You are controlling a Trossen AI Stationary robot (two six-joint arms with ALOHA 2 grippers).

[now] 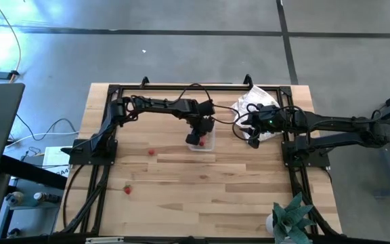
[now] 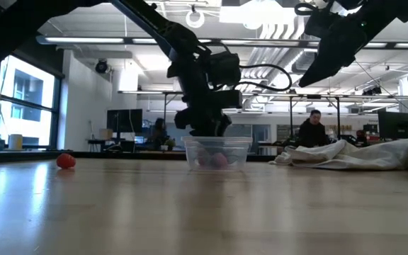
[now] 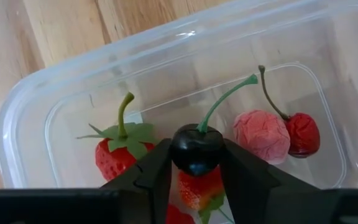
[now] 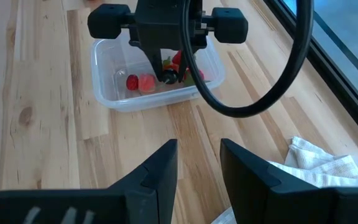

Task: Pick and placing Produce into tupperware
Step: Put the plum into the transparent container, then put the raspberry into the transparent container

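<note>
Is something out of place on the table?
Yes. Two red produce pieces lie loose on the wood, away from the tupperware. A white cloth lies crumpled near the far edge.

light: bright daylight | glare: tabletop [image 2: 190, 212] sheen (low view) | arms backlit, silhouetted

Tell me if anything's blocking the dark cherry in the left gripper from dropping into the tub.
Nothing visible does. The left gripper holds the dark cherry directly over the open tub, with no lid on it. Strawberries and other red pieces already lie on the bottom beneath it, with bare floor between them.
</note>
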